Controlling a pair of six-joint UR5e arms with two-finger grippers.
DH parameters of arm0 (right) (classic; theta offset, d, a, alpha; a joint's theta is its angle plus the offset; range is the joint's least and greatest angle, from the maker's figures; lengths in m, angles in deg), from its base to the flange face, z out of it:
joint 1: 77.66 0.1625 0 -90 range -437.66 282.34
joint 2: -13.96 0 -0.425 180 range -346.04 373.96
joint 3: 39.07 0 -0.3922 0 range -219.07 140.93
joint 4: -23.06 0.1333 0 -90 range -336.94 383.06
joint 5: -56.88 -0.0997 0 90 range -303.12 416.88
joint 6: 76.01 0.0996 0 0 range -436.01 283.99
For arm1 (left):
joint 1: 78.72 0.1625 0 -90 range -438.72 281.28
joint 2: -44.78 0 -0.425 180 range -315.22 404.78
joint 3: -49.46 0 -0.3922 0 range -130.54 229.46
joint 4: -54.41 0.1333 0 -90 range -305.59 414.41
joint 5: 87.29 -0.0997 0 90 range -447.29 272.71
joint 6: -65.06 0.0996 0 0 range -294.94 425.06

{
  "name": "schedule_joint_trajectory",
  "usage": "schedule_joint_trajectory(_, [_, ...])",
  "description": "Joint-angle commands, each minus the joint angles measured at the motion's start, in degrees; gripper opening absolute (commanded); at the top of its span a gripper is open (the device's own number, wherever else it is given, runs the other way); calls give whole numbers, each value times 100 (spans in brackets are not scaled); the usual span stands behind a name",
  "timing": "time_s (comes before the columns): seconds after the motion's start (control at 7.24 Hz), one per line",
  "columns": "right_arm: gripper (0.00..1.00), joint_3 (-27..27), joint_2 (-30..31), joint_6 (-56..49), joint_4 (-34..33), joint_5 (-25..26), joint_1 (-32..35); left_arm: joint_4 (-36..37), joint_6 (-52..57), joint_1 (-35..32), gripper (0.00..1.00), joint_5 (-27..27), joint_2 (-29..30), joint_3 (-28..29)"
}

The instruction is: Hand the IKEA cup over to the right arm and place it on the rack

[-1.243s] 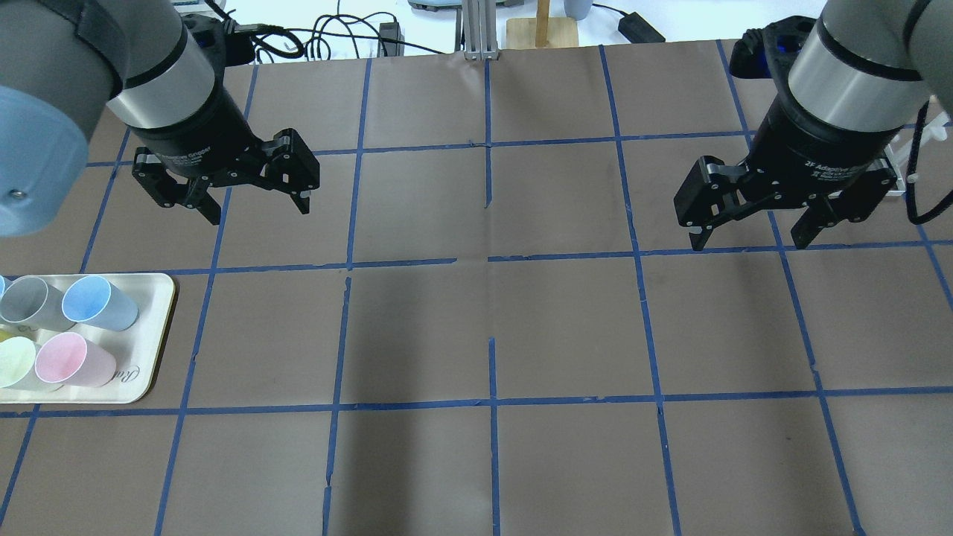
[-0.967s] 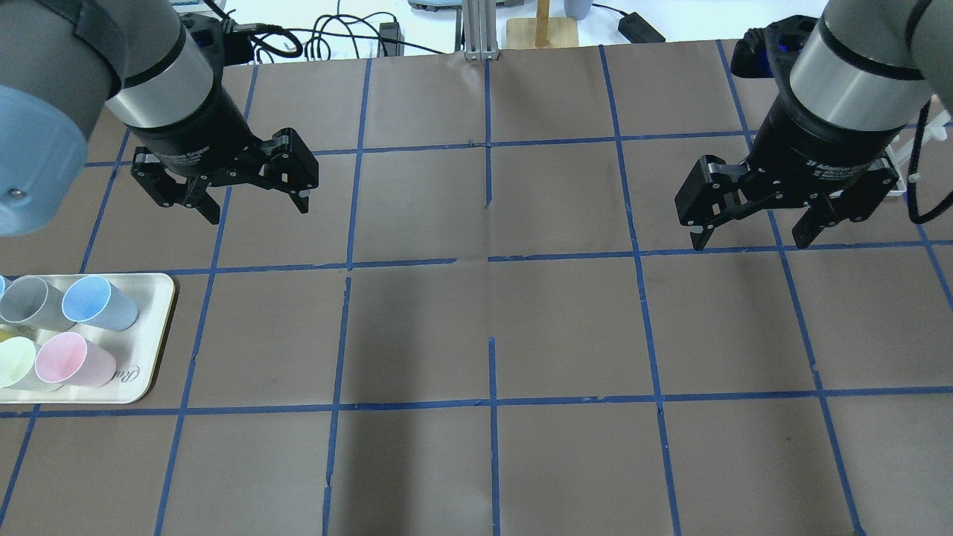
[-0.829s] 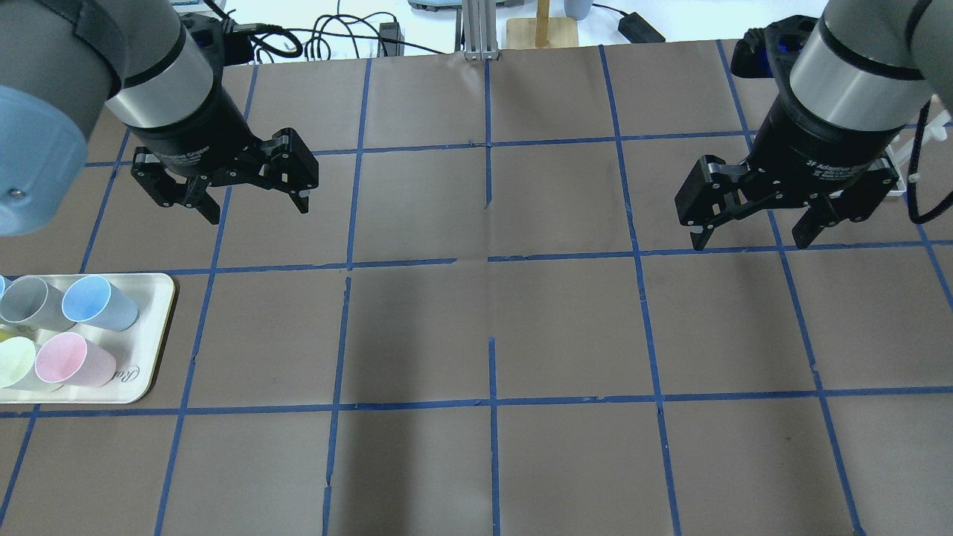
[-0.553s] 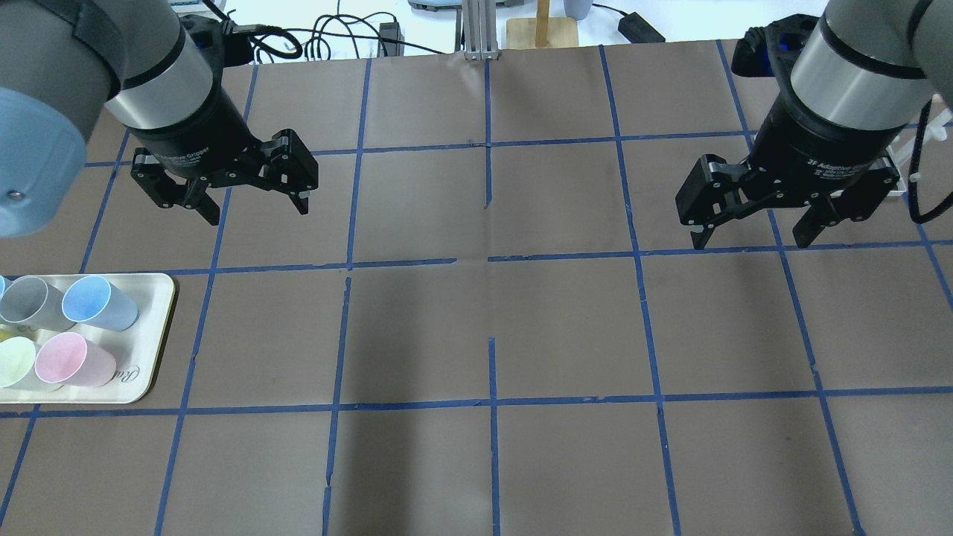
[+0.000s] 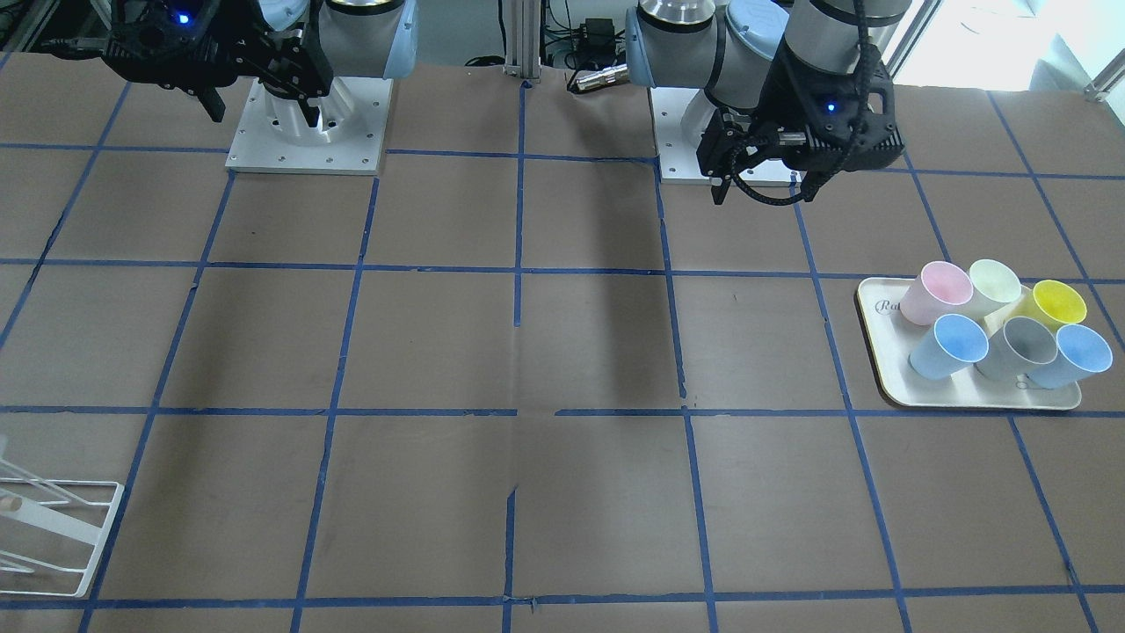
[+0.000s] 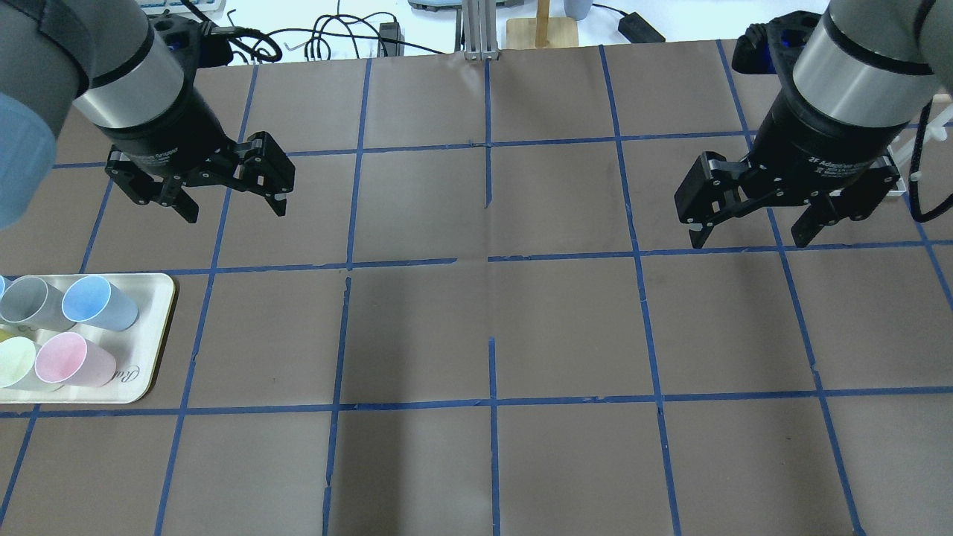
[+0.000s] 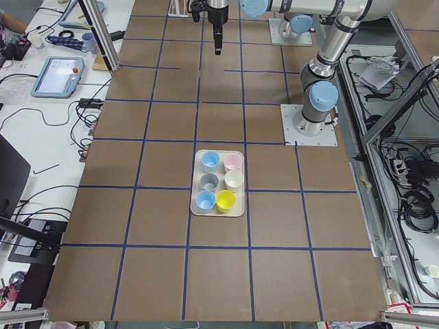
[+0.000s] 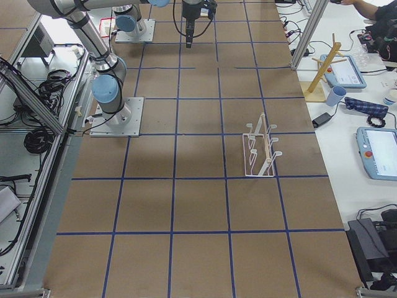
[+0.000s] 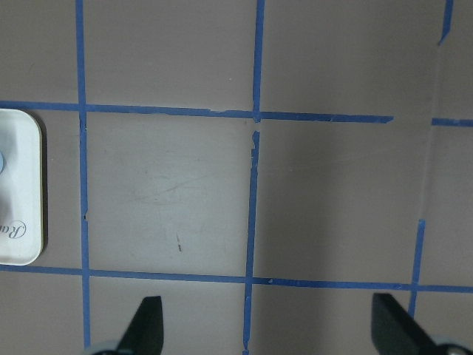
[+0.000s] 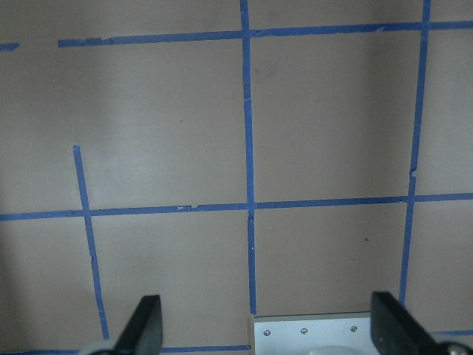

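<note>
Two near-identical pale blue cups stand on the cream tray (image 5: 879, 374): one at the tray's inner side (image 5: 949, 345) (image 6: 97, 301), the other at its outer end (image 5: 1074, 355). I cannot tell which is the IKEA cup. My left gripper (image 6: 234, 214) (image 5: 762, 193) hangs open and empty above the table, behind and to the right of the tray. My right gripper (image 6: 748, 240) (image 5: 262, 116) hangs open and empty on the far side. The white wire rack (image 5: 53, 527) (image 8: 260, 149) stands empty at the table's right end.
Pink (image 5: 932, 294), pale green (image 5: 993, 283), yellow (image 5: 1055, 303) and grey (image 5: 1019, 345) cups share the tray (image 6: 160, 327). The left wrist view shows the tray's corner (image 9: 18, 185) and brown gridded table. Cables and a wooden stand (image 6: 542, 26) lie beyond the far edge.
My left gripper has moved to the view's left, toward the tray's side, still open. The right gripper has hardly moved.
</note>
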Motion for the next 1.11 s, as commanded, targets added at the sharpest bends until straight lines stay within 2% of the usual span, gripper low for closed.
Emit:
schedule_joint_trajectory(0.0, [100, 21, 5, 65, 26, -6, 15, -29, 758, 726, 100, 37, 1, -32])
schedule_joint_trajectory(0.28, [100, 13, 14, 91, -18, -84, 6, 85, 1892, 1621, 100, 38, -7, -278])
schedule_joint_trajectory(0.41, [100, 21, 5, 309, -35, -389, -2, 111, 2707, 2253, 100, 64, 62, -279])
schedule_joint_trajectory(0.69, [100, 13, -21, 1377, -79, -1705, -38, 155, 3712, 3248, 100, 90, 229, -305])
schedule_joint_trajectory(0.97, [100, 39, -21, 1909, -80, -1878, -64, 646, 4436, 3742, 100, 108, 492, -366])
